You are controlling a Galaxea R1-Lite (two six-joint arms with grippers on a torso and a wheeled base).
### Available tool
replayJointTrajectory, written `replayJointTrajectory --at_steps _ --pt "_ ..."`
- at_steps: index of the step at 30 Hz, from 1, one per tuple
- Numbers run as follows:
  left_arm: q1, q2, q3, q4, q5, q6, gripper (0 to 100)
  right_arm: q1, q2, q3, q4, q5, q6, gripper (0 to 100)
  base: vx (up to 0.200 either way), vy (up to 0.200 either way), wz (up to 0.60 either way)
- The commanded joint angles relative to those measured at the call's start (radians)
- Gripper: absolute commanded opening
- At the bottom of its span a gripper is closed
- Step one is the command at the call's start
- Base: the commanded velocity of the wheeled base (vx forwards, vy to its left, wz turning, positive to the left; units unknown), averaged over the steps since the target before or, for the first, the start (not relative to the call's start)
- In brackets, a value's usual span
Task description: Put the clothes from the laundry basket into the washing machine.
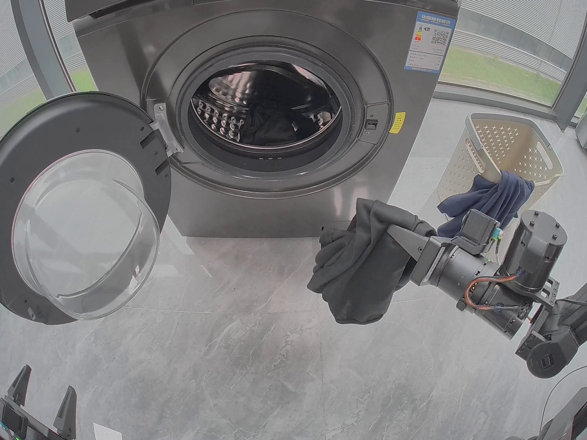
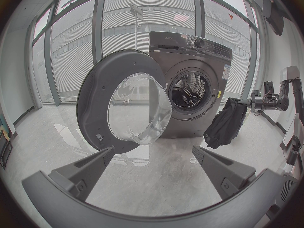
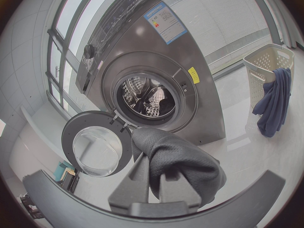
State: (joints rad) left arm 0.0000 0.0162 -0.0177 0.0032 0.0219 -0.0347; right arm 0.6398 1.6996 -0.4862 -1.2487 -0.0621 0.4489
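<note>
3 garments (image 1: 361, 264) (image 1: 489, 197) (image 1: 269, 126), 1 basket (image 1: 513, 148), 1 washer (image 1: 244, 215).

The dark grey garment (image 1: 358, 270) covers the right gripper's (image 3: 155, 174) fingertips. The head view's top edge cuts the washing machine (image 1: 275, 25), its left edge the door (image 1: 73, 129). The clothing (image 1: 269, 126) in the drum (image 1: 226, 93) is too dark to identify. The laundry basket's (image 1: 507, 145) bottom is hidden.

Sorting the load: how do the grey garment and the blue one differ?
The grey garment is clamped in the right gripper, hanging free; the blue garment is draped over the laundry basket rim. The grey garment is bunched; the blue garment trails in long folds. Both hang limp.
</note>
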Motion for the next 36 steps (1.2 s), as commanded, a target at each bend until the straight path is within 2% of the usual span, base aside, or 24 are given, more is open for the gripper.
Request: replayJointTrajectory --at_steps 1,8,22,25,26,29,30,32,33,34,36 --pt "0.002 -0.013 0.016 0.000 0.001 0.002 100 -0.023 0.002 -0.012 0.000 0.018 0.005 0 0.000 0.000 0.00" --pt "0.002 -0.013 0.016 0.000 0.001 0.001 100 -0.020 0.003 -0.009 0.000 0.024 0.007 0 0.000 0.000 0.51" --pt "0.000 -0.013 0.016 0.000 0.000 0.004 100 -0.009 0.006 0.003 0.002 0.022 0.001 0 0.000 0.000 0.00" --pt "0.002 -0.013 0.016 0.000 0.000 0.006 100 -0.002 0.006 0.005 0.002 0.015 -0.013 0 0.000 0.000 0.00" --pt "0.000 -0.013 0.016 0.000 -0.002 0.010 100 0.001 0.006 0.008 0.002 0.012 -0.032 0 0.200 0.000 0.00" --pt "0.002 -0.013 0.016 0.000 -0.007 0.016 100 0.031 0.006 0.032 0.000 -0.013 -0.099 0 0.200 0.000 0.00" --pt "0.002 -0.013 0.016 0.000 -0.007 0.016 100 0.032 0.006 0.032 0.000 -0.015 -0.102 0 0.200 0.000 0.00" --pt "0.002 -0.013 0.016 0.000 -0.010 0.018 100 0.072 0.008 0.020 0.000 -0.065 -0.115 0 0.100 0.000 0.00" --pt "0.002 -0.013 0.016 0.000 -0.010 0.018 100 0.072 0.008 0.020 0.000 -0.065 -0.115 0 0.000 0.000 0.00" --pt "0.002 -0.013 0.018 -0.002 -0.010 0.019 100 0.095 0.008 0.008 0.000 -0.113 -0.116 0 0.000 0.000 0.00" --pt "0.002 -0.013 0.018 0.000 -0.011 0.022 100 0.132 0.017 -0.012 0.000 -0.174 -0.115 0 0.000 0.000 0.00"
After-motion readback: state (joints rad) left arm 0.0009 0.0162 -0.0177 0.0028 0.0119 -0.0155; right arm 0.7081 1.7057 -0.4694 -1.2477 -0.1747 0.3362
